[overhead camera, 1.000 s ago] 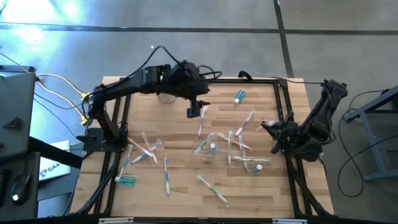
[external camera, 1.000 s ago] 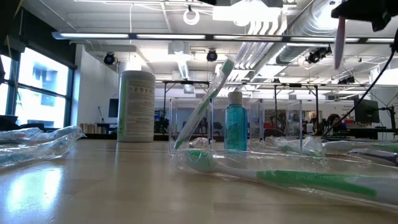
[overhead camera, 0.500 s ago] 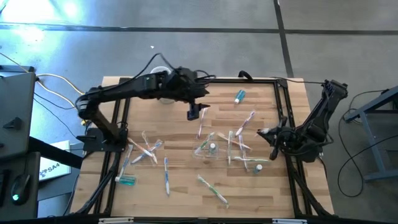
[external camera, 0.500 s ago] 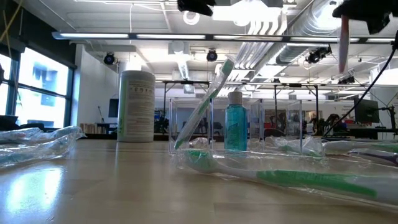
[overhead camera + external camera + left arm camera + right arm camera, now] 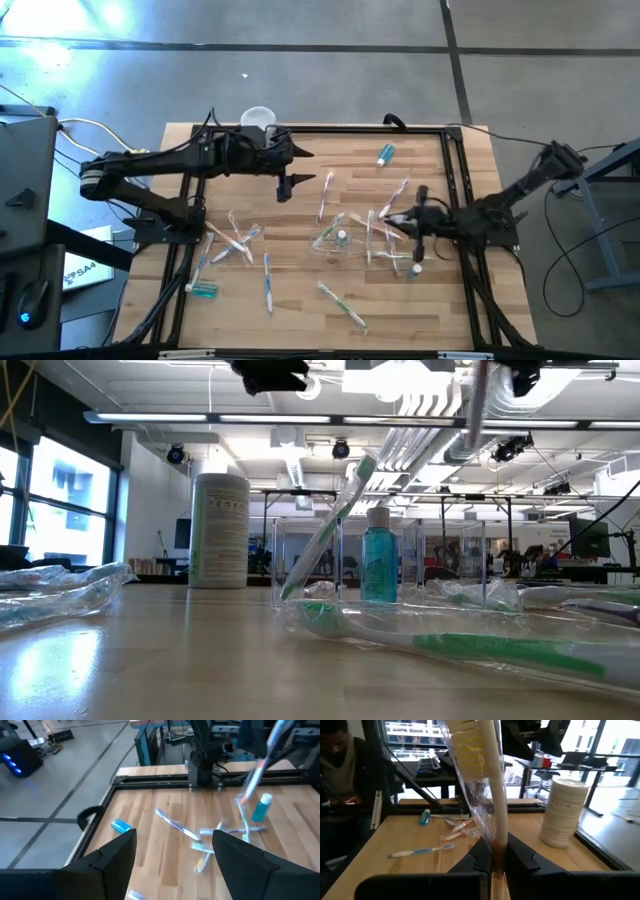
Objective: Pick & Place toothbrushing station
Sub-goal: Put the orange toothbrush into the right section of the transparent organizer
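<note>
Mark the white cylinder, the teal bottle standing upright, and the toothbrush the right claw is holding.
white cylinder point(image 5: 219, 530), low view, on its labelled side.
teal bottle point(image 5: 379, 575), low view, on its blue-green body below the cap.
toothbrush point(image 5: 492, 795), right wrist view, on the wrapped handle above the right claw point(image 5: 496, 862).

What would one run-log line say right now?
left gripper: open, empty, above table | right gripper: shut on toothbrush, held above table

Grey concrete floor point(image 5: 330, 25), bright ceiling lights point(image 5: 400, 375), left-hand windows point(image 5: 60, 485).
</note>
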Tool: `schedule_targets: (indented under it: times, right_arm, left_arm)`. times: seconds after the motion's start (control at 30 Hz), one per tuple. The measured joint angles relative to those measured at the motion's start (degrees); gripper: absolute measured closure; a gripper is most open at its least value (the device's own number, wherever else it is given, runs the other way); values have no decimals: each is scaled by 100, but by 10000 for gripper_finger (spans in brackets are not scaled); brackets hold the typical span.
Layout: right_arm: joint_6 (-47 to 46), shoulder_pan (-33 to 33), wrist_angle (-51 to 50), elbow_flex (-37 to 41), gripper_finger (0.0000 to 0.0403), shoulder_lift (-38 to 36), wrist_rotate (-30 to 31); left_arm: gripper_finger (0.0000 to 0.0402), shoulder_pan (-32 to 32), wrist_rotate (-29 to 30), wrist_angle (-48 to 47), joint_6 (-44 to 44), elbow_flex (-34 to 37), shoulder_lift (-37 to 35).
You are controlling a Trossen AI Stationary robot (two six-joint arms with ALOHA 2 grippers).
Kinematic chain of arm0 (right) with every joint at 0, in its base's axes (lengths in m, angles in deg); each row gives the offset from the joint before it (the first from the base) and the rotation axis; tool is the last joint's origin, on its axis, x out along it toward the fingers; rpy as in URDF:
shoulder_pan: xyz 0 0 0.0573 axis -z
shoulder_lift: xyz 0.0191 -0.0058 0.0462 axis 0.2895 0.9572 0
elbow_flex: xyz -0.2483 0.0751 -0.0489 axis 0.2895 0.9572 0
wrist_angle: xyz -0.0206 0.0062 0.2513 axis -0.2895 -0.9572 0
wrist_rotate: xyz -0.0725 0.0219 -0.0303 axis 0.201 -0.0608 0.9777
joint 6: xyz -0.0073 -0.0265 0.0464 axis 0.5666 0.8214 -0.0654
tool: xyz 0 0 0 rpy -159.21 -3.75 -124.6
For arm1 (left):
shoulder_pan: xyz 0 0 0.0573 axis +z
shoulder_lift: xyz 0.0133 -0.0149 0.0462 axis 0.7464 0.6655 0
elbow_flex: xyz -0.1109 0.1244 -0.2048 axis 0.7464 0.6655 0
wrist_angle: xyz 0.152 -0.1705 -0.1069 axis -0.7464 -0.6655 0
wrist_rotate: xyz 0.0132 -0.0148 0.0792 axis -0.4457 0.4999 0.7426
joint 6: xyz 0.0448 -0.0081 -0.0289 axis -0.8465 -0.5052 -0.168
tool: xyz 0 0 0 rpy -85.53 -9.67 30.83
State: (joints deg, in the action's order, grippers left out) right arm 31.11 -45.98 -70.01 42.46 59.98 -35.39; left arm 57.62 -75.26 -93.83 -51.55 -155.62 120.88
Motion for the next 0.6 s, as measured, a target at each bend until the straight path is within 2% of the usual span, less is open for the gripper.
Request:
schedule_targets:
  times: [0.1, 0.17, 0.23, 0.33, 0.47, 0.6]
  right_arm:
    - [0, 583, 264, 9, 384, 337, -773]
    - [-9, 888, 528, 25, 384, 533, -878]
    - [-7, 1168, 921, 253, 383, 662, -1034]
    - [-216, 1572, 1823, 702, 383, 841, -1784]
    - [-706, 1816, 3088, 1334, 384, 1044, -2367]
    - [-868, 1828, 3405, 1522, 384, 1239, -2887]
  left_arm:
    - [147, 0, -11, 90, 6, 170, -34]
    - [147, -26, -33, 81, 7, 205, -36]
    - [147, -99, -108, 158, -10, 253, -44]
    - [147, -257, -135, 361, -56, 388, -47]
    - [147, -476, -139, 921, -58, 675, -47]
    - [147, -626, -120, 1549, -61, 1006, -45]
